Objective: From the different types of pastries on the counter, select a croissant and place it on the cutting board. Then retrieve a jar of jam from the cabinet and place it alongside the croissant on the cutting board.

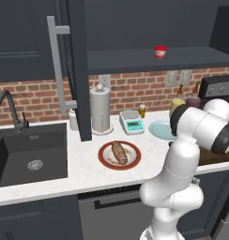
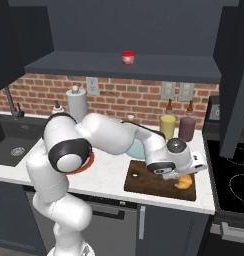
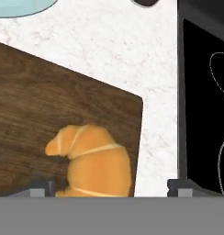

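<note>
The golden-orange croissant [image 3: 93,160] lies on the dark brown cutting board [image 3: 49,101], near its right end. My gripper [image 3: 111,188] hangs just over it, open; the fingertips [image 3: 40,188] stand wider apart than the pastry. From the right base view, the gripper [image 2: 183,175] sits right above the croissant [image 2: 184,183] on the board [image 2: 144,182]. The small red jar of jam [image 1: 160,51] [image 2: 127,57] stands on the shelf of the open cabinet [image 1: 149,60]. The brown scored loaf [image 1: 119,153] rests on a red-brown plate on the counter [image 1: 83,173].
The cabinet door [image 1: 79,70] with its silver bar handle [image 1: 57,65] stands open. A pale blue plate [image 1: 161,130] lies behind the board. Yellow and maroon bottles [image 2: 168,126] stand by the wall. The black stove [image 2: 234,185] borders the board's right; the sink [image 1: 29,154] is at left.
</note>
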### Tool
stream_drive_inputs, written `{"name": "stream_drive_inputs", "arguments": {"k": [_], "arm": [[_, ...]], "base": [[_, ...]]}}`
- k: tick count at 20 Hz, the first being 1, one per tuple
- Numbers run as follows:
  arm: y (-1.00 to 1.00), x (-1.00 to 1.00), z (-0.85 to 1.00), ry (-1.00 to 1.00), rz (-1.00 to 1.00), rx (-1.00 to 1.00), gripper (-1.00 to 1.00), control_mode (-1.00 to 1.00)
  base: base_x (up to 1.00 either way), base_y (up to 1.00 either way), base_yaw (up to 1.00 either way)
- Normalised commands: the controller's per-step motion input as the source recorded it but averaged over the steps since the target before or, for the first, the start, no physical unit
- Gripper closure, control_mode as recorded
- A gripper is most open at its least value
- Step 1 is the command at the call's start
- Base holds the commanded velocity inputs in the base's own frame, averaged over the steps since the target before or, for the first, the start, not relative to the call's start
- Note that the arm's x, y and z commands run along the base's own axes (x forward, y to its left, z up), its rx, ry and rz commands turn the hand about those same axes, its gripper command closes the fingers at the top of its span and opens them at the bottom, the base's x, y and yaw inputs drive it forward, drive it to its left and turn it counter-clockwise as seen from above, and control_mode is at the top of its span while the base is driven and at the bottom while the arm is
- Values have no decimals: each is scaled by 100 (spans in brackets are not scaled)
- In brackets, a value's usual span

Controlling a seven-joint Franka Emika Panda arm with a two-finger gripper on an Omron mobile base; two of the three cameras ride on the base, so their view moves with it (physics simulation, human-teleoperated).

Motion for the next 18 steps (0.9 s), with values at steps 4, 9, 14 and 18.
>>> {"name": "stream_drive_inputs", "arguments": {"k": [4,9,14,18], "arm": [[2,-19,82,-26,-1,11,-100,-100],[46,-19,91,-40,-4,9,-100,-100],[96,-13,62,-50,-13,6,-100,-100],[100,-33,46,-62,-26,1,-100,-100]], "base": [[0,0,0],[0,0,0],[0,0,0],[0,0,0]]}}
